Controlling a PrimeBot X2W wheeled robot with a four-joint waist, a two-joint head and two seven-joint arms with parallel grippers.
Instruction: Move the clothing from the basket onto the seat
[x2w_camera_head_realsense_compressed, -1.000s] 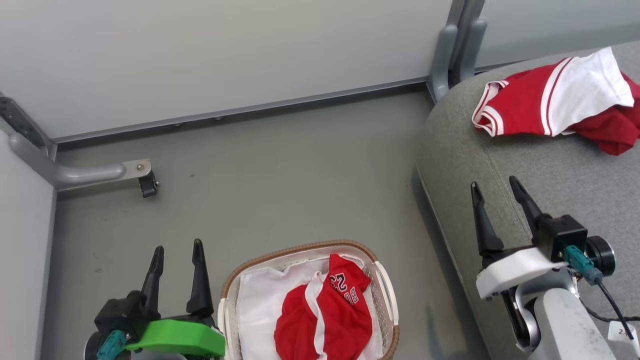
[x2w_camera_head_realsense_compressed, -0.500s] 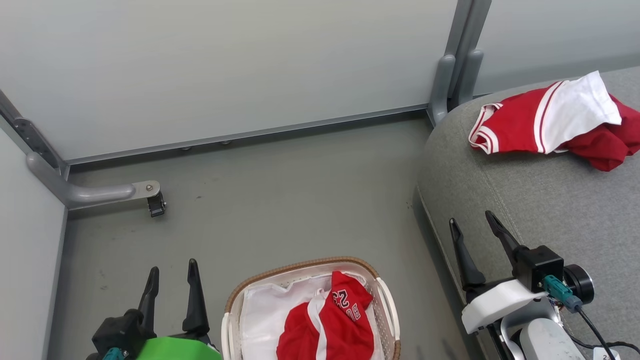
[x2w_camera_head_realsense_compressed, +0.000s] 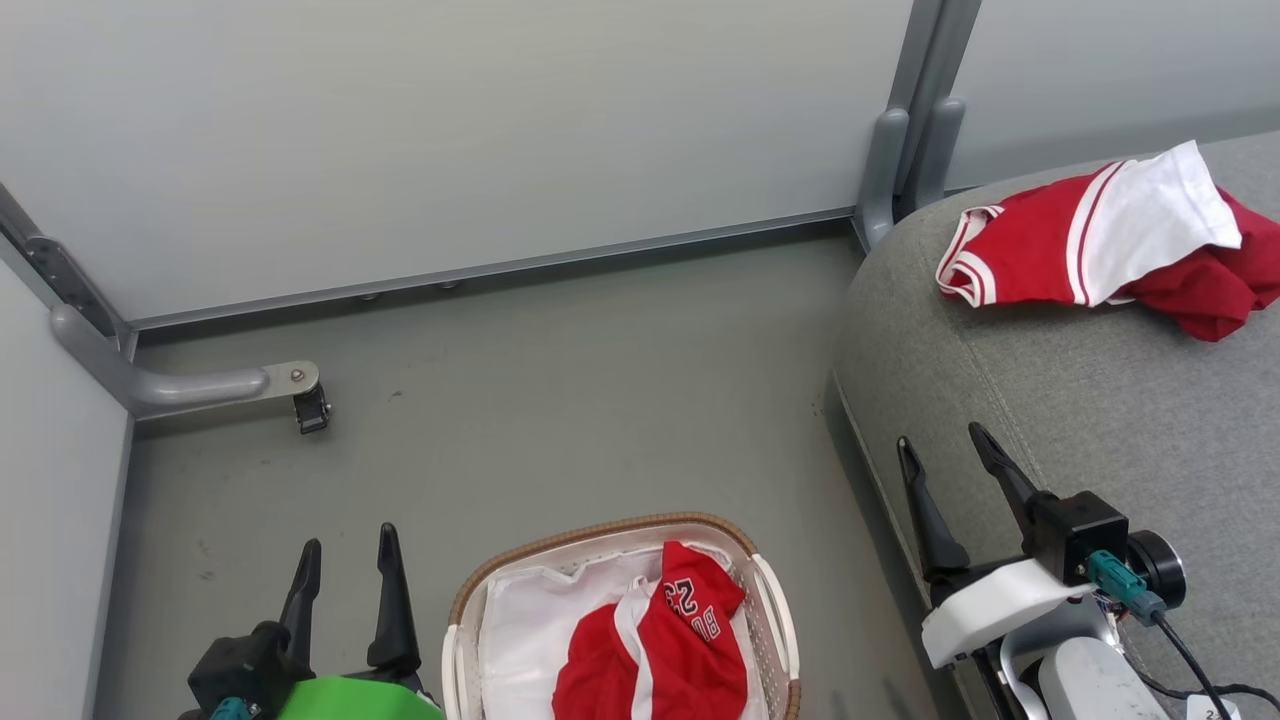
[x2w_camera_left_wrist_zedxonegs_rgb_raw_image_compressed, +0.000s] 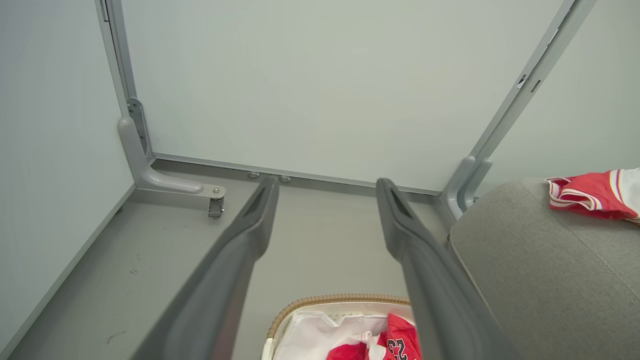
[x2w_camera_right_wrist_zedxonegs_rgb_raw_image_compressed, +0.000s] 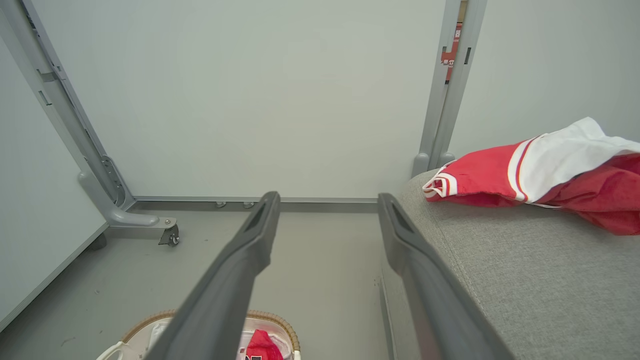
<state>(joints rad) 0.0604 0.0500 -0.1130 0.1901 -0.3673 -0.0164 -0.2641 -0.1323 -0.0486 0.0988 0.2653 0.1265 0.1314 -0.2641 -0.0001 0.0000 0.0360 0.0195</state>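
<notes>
Some of the red clothing (x2w_camera_head_realsense_compressed: 650, 650) lies bunched in the basket (x2w_camera_head_realsense_compressed: 770, 610) on its white liner (x2w_camera_head_realsense_compressed: 520, 620). The basket stands on the grey floor (x2w_camera_head_realsense_compressed: 560, 400) between the two arms. In the head view the heap's long axis runs from near left to far right, and a white stripe follows the same line. The end with the dark numerals points at the far right rim, and the numerals read upside down from there.

A second red piece (x2w_camera_head_realsense_compressed: 1010, 250) lies on the seat (x2w_camera_head_realsense_compressed: 1100, 420) near its rounded far corner. Its long axis runs across the cushion, its striped hem faces the cushion's left edge, and a white panel is folded over its middle. The crumpled red mass at its right may be another garment; I cannot tell.

The left end effector (x2w_camera_head_realsense_compressed: 350, 540) hangs just left of the basket, fingers spread and holding nothing. The right end effector (x2w_camera_head_realsense_compressed: 940, 438) is over the seat's left edge, likewise released and empty.

A strip of floor separates the basket from the seat. Behind are pale wall panels (x2w_camera_head_realsense_compressed: 500, 130), a grey post (x2w_camera_head_realsense_compressed: 915, 130) by the seat's corner and a caster bracket (x2w_camera_head_realsense_compressed: 305, 400) at the far left.
</notes>
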